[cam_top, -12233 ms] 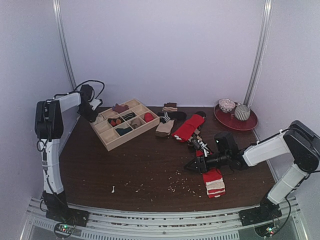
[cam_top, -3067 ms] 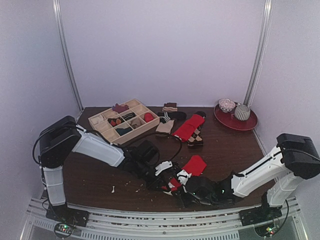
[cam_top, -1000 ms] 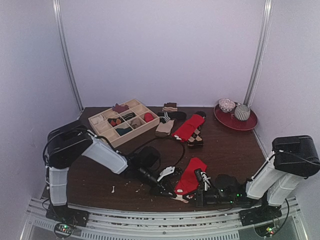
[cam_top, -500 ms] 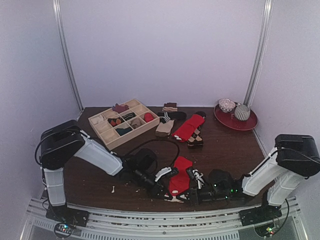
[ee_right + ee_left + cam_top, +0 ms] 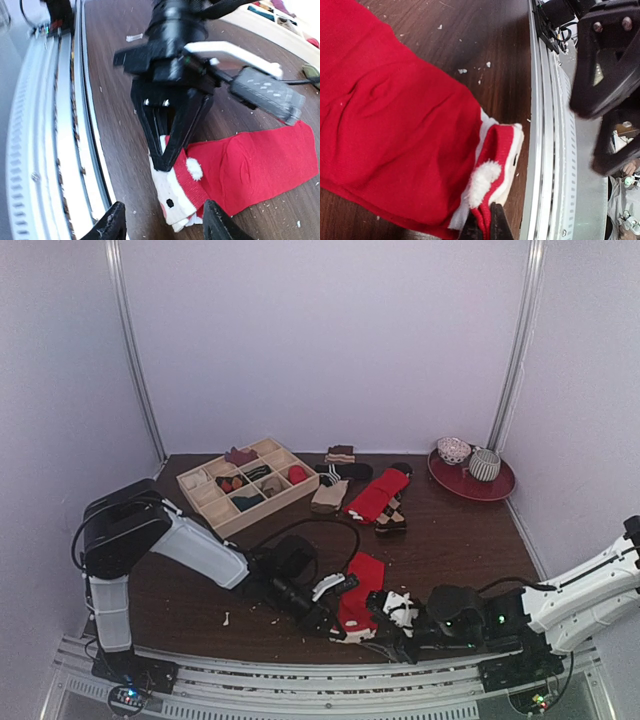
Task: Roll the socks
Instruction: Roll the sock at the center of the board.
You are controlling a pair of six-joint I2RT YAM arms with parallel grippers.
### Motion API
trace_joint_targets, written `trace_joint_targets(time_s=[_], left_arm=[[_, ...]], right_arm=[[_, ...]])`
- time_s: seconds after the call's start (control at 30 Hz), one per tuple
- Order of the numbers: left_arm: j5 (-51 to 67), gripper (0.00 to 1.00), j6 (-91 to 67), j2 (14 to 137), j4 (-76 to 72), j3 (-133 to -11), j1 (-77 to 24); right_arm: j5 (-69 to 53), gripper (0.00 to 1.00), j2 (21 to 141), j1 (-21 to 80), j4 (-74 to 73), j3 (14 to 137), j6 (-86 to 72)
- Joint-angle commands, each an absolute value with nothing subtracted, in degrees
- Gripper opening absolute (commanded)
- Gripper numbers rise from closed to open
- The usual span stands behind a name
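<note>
The dark brown wooden table [image 5: 470,540] carries a pale wooden compartment tray [image 5: 268,510] at the back left, and both arms reach low over the near edge. The red fabric sock with a white-banded end [image 5: 362,580] lies flat close to that edge, its leg pointing towards the back and its banded end towards the metal rail. The other task piece, the cream sock with a tan end [image 5: 328,498], lies well apart at the back, just beside the tray.

The left gripper [image 5: 485,230] is clenched on the banded end of the red sock, pinching a fold of cuff at its very tip. The right wrist view shows the same pinch from the front. The right gripper [image 5: 165,215] has its 2 fingers spread with nothing clamped. The cream-coloured tip of the sock lies just ahead of them, and whether they touch it cannot be told.

The sock looks light, limp and thin. It creases where it is pinched, and would likely sag or unfold if held at 1 point only. It does not look fragile, and knit cloth should give the fingers fair purchase. A roll probably wants a hold across the whole width of the banded end, at both corners, so the edge turns over evenly. The small white pom-pom [image 5: 484,177] on the cuff is a lump best kept out of the pinch.
</note>
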State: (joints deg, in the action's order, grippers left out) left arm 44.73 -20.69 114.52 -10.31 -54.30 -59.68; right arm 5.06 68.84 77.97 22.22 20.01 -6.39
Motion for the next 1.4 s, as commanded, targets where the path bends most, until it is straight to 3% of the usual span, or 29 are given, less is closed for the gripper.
trace_joint_targets(time_s=[0.0, 0.63, 0.8, 0.87, 0.97, 1.03, 1.13, 1.23, 1.37], left_arm=[[42.2, 0.0, -20.1, 118.1, -3.2, -54.4, -59.9], [43.7, 0.0, -17.7, 119.0, -1.8, -55.5, -59.9], [44.2, 0.0, -16.0, 118.5, -1.5, -56.0, -59.9], [43.5, 0.0, -14.9, 117.6, -1.5, -56.2, -59.9], [41.2, 0.14, -13.0, 116.1, -0.9, -57.3, -59.7], [37.4, 0.31, -11.3, 113.7, -1.0, -57.7, -59.7], [31.9, 0.47, -7.6, 109.1, -2.8, -57.4, -59.7], [28.7, 0.58, -3.2, 104.4, -6.6, -55.6, -59.6], [34.2, 0.59, 1.0, 99.7, -18.0, -49.8, -59.6]], right_arm=[[11.0, 0.53, 74.7, 80.6, 15.3, 24.3, 5.4], [15.6, 0.47, 87.7, 81.2, 19.3, 26.0, 3.5], [17.4, 0.23, 89.3, 80.5, 17.3, 26.3, -5.4], [15.3, 0.19, 88.9, 79.0, 17.0, 25.8, -10.2], [11.7, 0.12, 87.8, 78.0, 19.2, 23.1, -16.5], [7.7, 0.1, 87.1, 77.0, 22.8, 20.4, -20.9], [1.9, 0.1, 87.2, 75.7, 27.9, 17.1, -27.0], [-1.8, 0.1, 88.3, 74.9, 32.5, 14.4, -32.2], [-6.0, 0.1, 90.5, 74.3, 38.5, 11.6, -38.0]])
